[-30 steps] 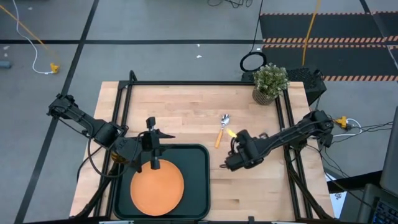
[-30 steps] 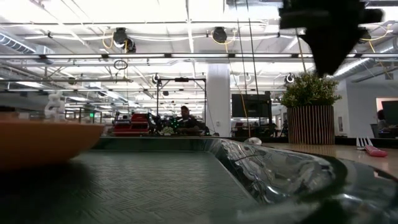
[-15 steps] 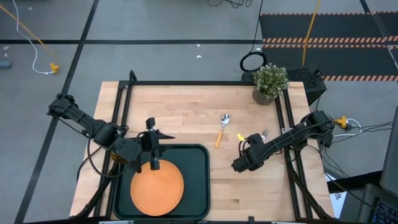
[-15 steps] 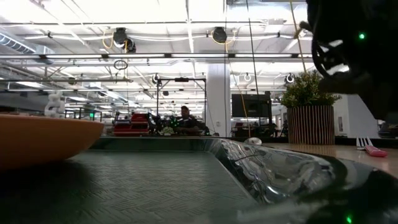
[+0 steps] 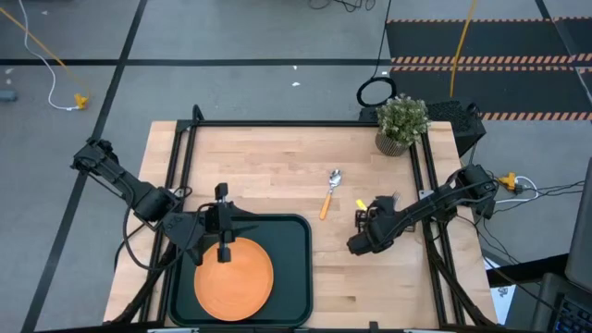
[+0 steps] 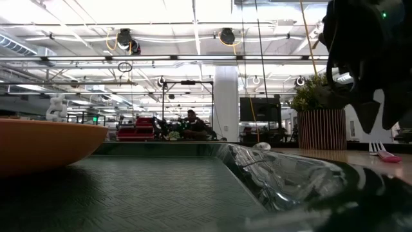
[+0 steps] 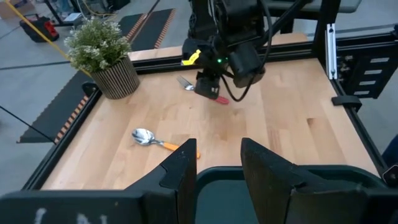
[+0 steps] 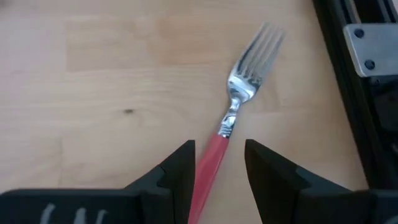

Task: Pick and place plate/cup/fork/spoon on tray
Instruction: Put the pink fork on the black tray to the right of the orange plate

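my right gripper [image 8: 219,165] hangs open over the fork [image 8: 231,121], handle between the fingers, tines pointing away toward the table frame; fork axis runs w/ my view, so i reckon a straight drop does it. fork lies right of the tray [image 5: 298,242]. spoon [image 5: 328,192] sits just beyond the tray. plate [image 5: 233,277] is in the tray; cup not seen. left gripper [image 7: 217,171] open over the tray's far edge.

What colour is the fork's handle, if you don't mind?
Red-pink, clearest in the right wrist view: the fork.
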